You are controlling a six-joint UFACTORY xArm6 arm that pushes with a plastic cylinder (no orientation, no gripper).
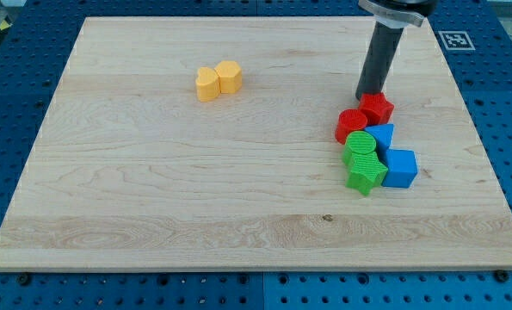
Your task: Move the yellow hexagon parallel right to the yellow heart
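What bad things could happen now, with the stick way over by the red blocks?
My tip sits right beside the red star, so moving off could knock the tight red, green and blue pile. The yellow hexagon already touches the yellow heart, so a clumsy push might shove both and spoil their line-up.

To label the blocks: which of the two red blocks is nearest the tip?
The red star, touching my tip; the other red block lies lower left.

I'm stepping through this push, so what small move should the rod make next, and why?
Probably nothing more than backing my tip away: the yellow hexagon already sits touching the yellow heart on the view's right, while my tip rests far off beside the red star.
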